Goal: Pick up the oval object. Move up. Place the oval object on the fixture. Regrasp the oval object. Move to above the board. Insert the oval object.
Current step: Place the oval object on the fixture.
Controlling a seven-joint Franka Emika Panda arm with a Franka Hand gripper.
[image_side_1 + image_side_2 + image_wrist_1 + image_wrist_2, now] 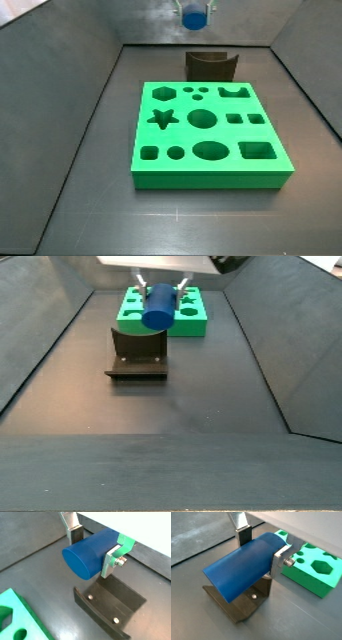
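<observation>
My gripper (93, 548) is shut on the oval object (88, 554), a blue stubby peg held crosswise between the silver fingers (112, 558). It also shows in a wrist view (241, 567). The peg hangs in the air above the fixture (108, 603), a dark block on the floor, apart from it. In a side view the peg (159, 306) sits above the fixture (138, 351). In a side view the peg (195, 17) is high behind the fixture (210, 66). The green board (209, 135) with shaped holes lies beyond the fixture.
Grey walls enclose the dark floor on both sides (261, 346). A corner of the green board (17, 619) shows beside the fixture in a wrist view, and its holes (314, 564) show in a wrist view.
</observation>
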